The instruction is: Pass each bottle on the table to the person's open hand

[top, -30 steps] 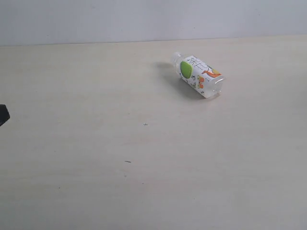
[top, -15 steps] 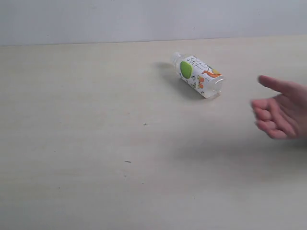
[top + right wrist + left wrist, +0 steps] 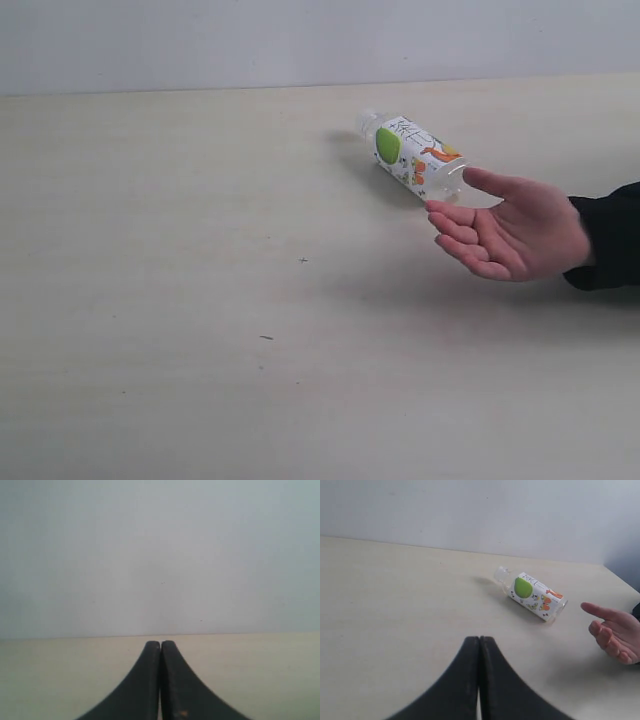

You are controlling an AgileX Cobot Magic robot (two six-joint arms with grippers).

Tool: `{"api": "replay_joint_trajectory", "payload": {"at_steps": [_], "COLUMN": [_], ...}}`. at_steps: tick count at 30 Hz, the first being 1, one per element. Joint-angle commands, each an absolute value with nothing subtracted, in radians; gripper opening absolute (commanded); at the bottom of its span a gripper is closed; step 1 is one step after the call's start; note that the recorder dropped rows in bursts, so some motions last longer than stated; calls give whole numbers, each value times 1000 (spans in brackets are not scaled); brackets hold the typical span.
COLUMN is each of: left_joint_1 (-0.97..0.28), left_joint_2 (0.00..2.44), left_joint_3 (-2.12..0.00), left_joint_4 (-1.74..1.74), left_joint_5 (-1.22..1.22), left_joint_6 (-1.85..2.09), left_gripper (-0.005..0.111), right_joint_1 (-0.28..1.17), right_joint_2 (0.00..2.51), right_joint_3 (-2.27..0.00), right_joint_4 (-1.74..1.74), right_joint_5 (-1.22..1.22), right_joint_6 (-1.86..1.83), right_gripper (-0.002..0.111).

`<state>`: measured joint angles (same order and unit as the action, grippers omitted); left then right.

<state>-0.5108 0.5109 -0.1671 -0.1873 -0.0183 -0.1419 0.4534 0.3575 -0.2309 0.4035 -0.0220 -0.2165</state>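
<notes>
One bottle (image 3: pixel 412 157) with a white cap and a green and orange label lies on its side on the pale table (image 3: pixel 200 300), toward the back right. It also shows in the left wrist view as the bottle (image 3: pixel 532 596). A person's open hand (image 3: pixel 510 235), palm up, reaches in from the right, its fingertips close to the bottle's base; the hand (image 3: pixel 615 632) is seen again from the left wrist. My left gripper (image 3: pixel 479 641) is shut and empty, well short of the bottle. My right gripper (image 3: pixel 160 645) is shut and empty, facing the wall. Neither gripper appears in the exterior view. No other bottles show.
A pale grey wall (image 3: pixel 300 40) runs along the table's far edge. A few tiny dark specks (image 3: pixel 303 260) mark the tabletop. The person's dark sleeve (image 3: pixel 610 235) enters at the right edge.
The person's open hand came in from the right and moved left toward the bottle. A dark object at the left edge one second ago is gone. The bottle has not moved.
</notes>
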Motion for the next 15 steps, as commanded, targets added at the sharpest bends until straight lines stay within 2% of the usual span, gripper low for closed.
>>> {"api": "replay_joint_trajectory", "payload": {"at_steps": [1,10,15], "left_joint_1": [-509,-509,-509], "left_joint_2": [508,508,508], "left_joint_3": [-164,-164,-164], "left_joint_4": [-188,-188,-188], "left_joint_5": [-22,-22,-22], "left_joint_6": [-135,-135,-135], "left_gripper": [0,0,0], "right_joint_1": [454,454,454], "right_joint_2": [353,409,571], "right_joint_3": [-226,-237,-398], "right_joint_4": [463,472,484], "right_joint_5": [-114,-549,-448], "right_joint_6": [-135,-121,-119], "right_gripper": [0,0,0]}}
